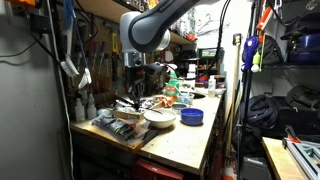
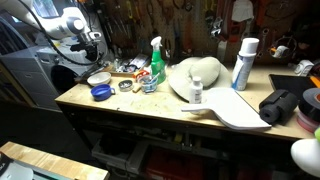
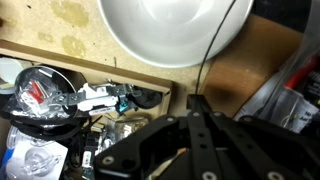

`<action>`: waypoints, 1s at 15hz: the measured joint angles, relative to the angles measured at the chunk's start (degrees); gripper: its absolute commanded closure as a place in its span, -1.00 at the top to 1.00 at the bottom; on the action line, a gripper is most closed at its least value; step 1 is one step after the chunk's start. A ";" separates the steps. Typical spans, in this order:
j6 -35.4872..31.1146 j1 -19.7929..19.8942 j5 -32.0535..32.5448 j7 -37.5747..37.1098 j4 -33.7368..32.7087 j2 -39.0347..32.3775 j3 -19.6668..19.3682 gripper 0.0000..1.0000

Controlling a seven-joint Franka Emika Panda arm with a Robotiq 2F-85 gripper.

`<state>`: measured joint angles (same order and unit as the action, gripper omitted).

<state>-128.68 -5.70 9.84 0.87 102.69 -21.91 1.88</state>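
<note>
My gripper [image 3: 198, 102] is shut, its two black fingers pressed together with a thin black wire between them. It hangs in the air over the cluttered end of a wooden workbench [image 3: 70, 60]. A white bowl [image 3: 165, 30] lies just beyond the fingertips in the wrist view. In both exterior views the gripper [image 1: 136, 95] [image 2: 96, 55] is above and beside this white bowl [image 1: 160, 117] [image 2: 98, 77], not touching it. A blue bowl [image 1: 192, 116] [image 2: 101, 92] sits next to the white one.
A black dish of small parts [image 3: 45, 95] and loose tools [image 1: 118, 122] lie near the white bowl. A green spray bottle [image 2: 157, 62], a white hat-like shape [image 2: 195, 75], a small bottle [image 2: 196, 92] and a white can [image 2: 243, 62] stand further along. Tools hang behind.
</note>
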 measured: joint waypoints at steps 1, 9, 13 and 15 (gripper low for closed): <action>-0.69 0.35 -0.58 1.70 1.83 0.95 0.25 -0.99; -7.72 3.09 -3.35 5.68 17.15 8.17 -0.19 -0.99; -9.42 3.75 -3.35 5.30 19.79 10.09 -0.71 -0.17; -9.69 3.81 -3.44 5.27 20.39 10.73 -0.70 0.13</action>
<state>-138.38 -1.89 6.40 6.14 123.08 -11.18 1.18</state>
